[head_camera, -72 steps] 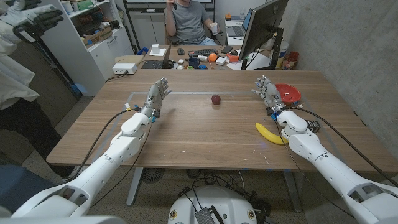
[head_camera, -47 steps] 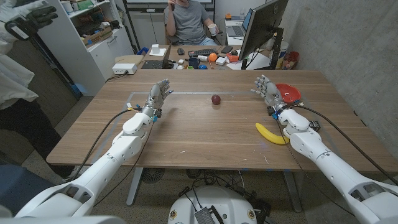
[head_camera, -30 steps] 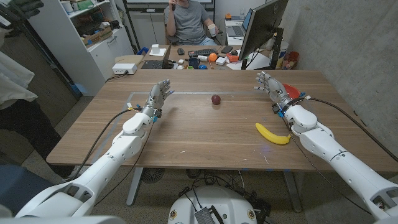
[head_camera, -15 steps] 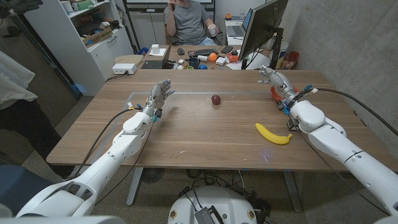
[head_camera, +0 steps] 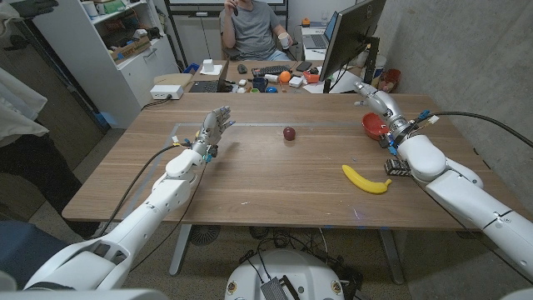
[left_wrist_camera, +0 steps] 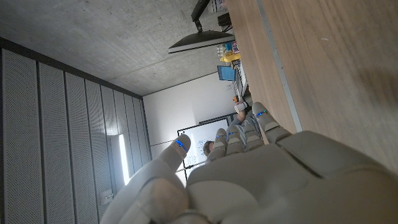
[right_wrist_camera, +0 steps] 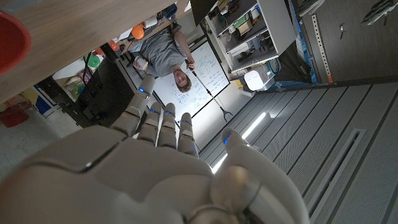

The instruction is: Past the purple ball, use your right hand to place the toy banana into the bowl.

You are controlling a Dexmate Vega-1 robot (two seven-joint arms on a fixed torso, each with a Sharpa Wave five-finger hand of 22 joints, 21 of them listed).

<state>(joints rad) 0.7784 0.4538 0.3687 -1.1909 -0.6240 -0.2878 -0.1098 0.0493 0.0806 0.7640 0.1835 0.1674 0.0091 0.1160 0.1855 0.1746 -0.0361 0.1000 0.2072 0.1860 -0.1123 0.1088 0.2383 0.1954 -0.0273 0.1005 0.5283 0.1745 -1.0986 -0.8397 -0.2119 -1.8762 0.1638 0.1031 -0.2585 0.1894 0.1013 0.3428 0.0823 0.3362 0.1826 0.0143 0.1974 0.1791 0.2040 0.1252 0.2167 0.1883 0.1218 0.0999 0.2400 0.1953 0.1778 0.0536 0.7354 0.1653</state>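
Beyond the wooden worktop (head_camera: 250,179) stands a cluttered desk (head_camera: 275,79) with a keyboard (head_camera: 272,72), small coloured objects and a dark monitor (head_camera: 350,37) angled at its right end. A person in a grey shirt (head_camera: 252,25) sits behind that desk. White shelving (head_camera: 125,42) with boxes lines the far left, and another person's white sleeve (head_camera: 21,92) shows at the left edge. A grey concrete wall (head_camera: 450,50) runs along the right. In the left wrist view a ceiling light strip (left_wrist_camera: 120,162) glows against ribbed grey panels (left_wrist_camera: 56,124).
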